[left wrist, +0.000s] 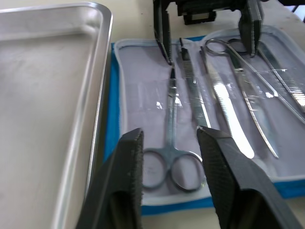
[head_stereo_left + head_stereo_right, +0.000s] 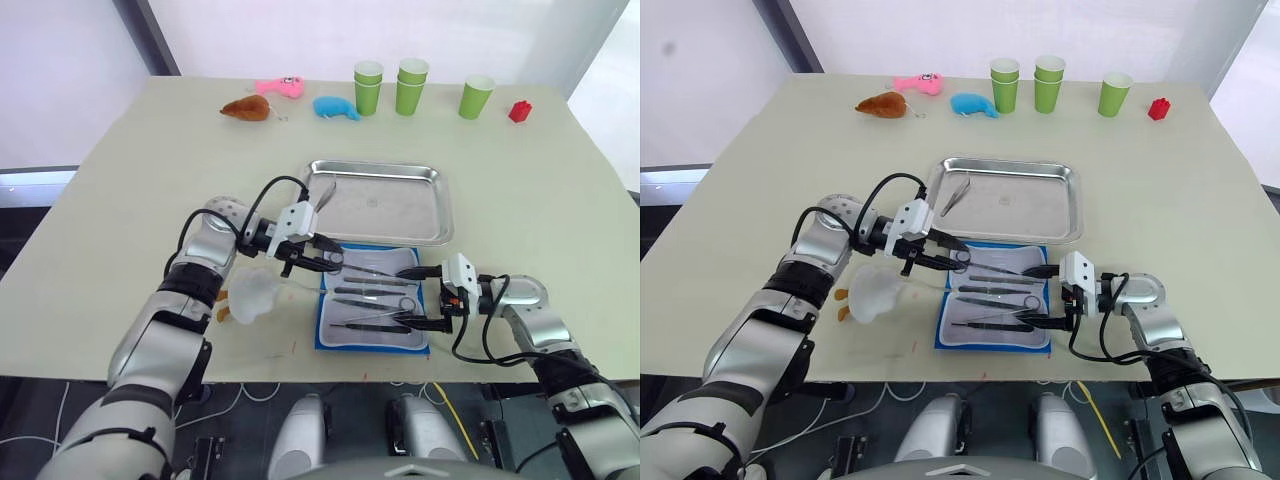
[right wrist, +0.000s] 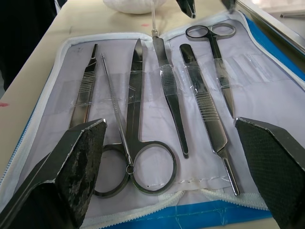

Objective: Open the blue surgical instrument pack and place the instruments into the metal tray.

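Note:
The blue surgical instrument pack (image 2: 372, 300) lies open on the table, pale lining up, just in front of the metal tray (image 2: 430, 205). Several silver instruments (image 3: 138, 119) lie in a row on the lining. One pair of tweezers (image 2: 325, 195) rests in the tray's left end. My left gripper (image 1: 170, 136) is closing above the pack's left side, its fingers standing on either side of the ring handles of small scissors (image 1: 172, 167). My right gripper (image 3: 169, 125) is wide open at the pack's right edge, facing the instruments, with nothing between its fingers.
A soft white object (image 2: 250, 295) lies left of the pack, beside my left forearm. Along the far edge stand three green cup stacks (image 2: 411, 85), a red block (image 2: 519, 111), a blue whale toy (image 2: 335, 108), a pink toy (image 2: 280, 87) and a brown toy (image 2: 246, 108).

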You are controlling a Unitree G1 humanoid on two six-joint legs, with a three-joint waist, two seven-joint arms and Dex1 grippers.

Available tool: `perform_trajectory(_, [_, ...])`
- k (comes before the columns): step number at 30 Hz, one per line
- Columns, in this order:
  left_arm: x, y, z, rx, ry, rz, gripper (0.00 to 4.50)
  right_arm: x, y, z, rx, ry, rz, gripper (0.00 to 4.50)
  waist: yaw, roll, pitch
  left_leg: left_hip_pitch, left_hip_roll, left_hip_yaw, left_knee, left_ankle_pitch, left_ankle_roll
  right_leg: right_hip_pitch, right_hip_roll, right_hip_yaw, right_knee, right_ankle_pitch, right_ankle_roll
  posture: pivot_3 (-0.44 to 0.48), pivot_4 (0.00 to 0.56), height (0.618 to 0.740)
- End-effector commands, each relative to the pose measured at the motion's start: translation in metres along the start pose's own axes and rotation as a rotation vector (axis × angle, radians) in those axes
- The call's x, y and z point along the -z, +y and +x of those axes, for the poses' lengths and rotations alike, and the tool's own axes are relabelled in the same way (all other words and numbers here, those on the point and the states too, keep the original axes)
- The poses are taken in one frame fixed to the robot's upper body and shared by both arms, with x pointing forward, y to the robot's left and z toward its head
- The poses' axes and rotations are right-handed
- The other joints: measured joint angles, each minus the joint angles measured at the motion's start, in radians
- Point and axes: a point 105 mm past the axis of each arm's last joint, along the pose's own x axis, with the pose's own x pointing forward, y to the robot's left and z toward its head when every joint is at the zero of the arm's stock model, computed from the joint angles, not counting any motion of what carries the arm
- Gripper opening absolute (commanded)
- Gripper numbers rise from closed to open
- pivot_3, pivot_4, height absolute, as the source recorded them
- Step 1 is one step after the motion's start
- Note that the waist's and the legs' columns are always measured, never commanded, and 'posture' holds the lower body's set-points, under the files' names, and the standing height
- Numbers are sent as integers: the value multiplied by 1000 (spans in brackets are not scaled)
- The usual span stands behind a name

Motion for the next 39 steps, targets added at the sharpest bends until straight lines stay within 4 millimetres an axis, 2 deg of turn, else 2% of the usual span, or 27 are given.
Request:
perform_trajectory(1, [-7,8,-1,-19,-11,45,1931,32,13,-2,-11,88,120,4500,0,0,0,0,0,0,0,0,0,0,0,0,0,0,0,0,150,740])
perform_trajectory(7, [-5,7,11,20,2,62,1931,32,13,-2,-6,88,119,4500,0,0,0,0,0,0,0,0,0,0,0,0,0,0,0,0,150,740])
perform_trajectory(13, [8,3,17,47,72,43,1931,32,13,-2,-3,86,120,4500,0,0,0,0,0,-1,0,0,0,0,0,-1,0,0,0,0,150,740])
perform_trajectory(14, [11,1,17,55,83,28,1376,32,13,-2,-2,86,120,4500,0,0,0,0,0,-1,0,0,0,0,0,-1,0,0,0,0,150,740])
perform_trajectory(15, [14,0,17,62,91,16,1059,32,13,-2,-2,86,120,4500,0,0,0,0,0,-1,0,0,0,0,0,-1,0,0,0,0,150,740])
perform_trajectory(17, [19,-3,16,71,113,-8,96,32,14,-2,-3,87,120,4500,-1,0,-1,0,0,-1,0,0,0,0,0,-1,0,0,0,0,150,740])
perform_trajectory(18, [21,-3,16,71,121,-16,41,32,14,-2,-3,87,120,4500,-1,0,-1,0,0,-1,0,0,0,0,0,-1,0,0,0,0,150,740])
perform_trajectory(24, [22,-7,21,90,137,-42,41,33,14,-1,-6,88,121,4500,-1,0,-2,0,0,-1,0,0,0,0,0,-1,0,0,0,0,150,740])
perform_trajectory(29, [6,-6,27,117,106,-25,41,33,15,0,-9,88,124,4500,-1,0,-2,0,0,-1,0,0,0,0,0,-1,0,0,0,0,150,740])
perform_trajectory(39, [-11,-3,29,104,139,-30,41,33,16,1,-9,86,126,4500,0,0,-2,0,0,-1,0,0,0,0,0,-1,0,0,0,0,150,740])
